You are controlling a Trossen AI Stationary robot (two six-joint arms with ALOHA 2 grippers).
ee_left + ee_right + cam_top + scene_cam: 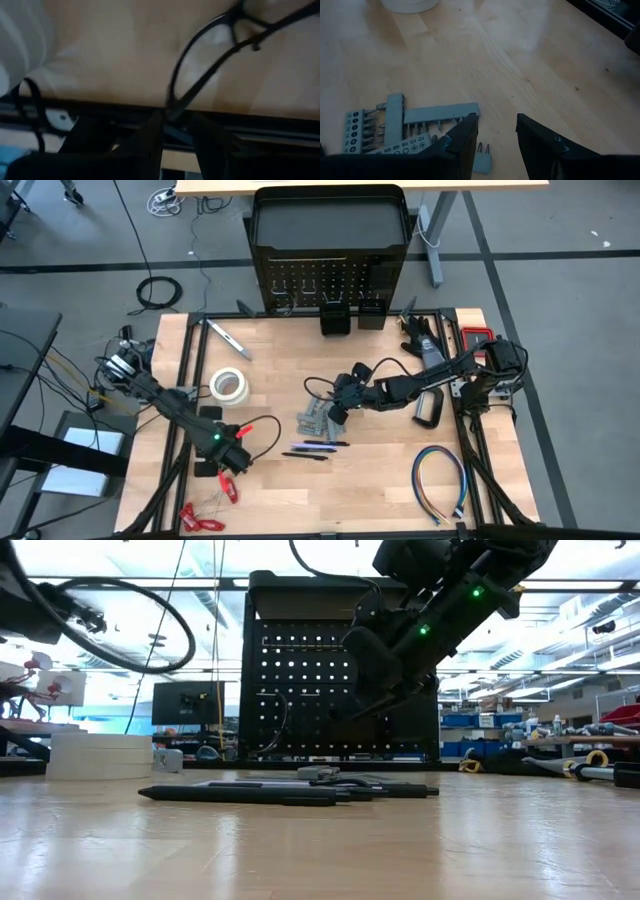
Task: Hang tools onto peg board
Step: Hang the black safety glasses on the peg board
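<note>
A thin black cable loop [258, 434] is up in the air at the table's near left, with my left gripper [236, 454] part open beside it. In the low view the loop [150, 625] hangs well above the wood. My right gripper [338, 408] hovers open at mid table, just above grey bit holders [407, 127] that lie flat on the wood; nothing is between its fingers. The black peg board [330, 275] stands upright at the far edge with two small bins [336, 320] at its foot. My left gripper has black-framed glasses between the two fingers [150, 137]. The fingers point steeply down. The loop stands out from my left arm's wrist, lifted clear of the table, its round shape kept.
A white tape roll [229, 386] and a silver bar tool [228, 338] lie at the far left. Dark pens [315, 448] lie near the centre. Red-handled tools [208, 515] are at the near left, a multicoloured wire loop [440, 480] at the near right, a red case [477, 335] far right.
</note>
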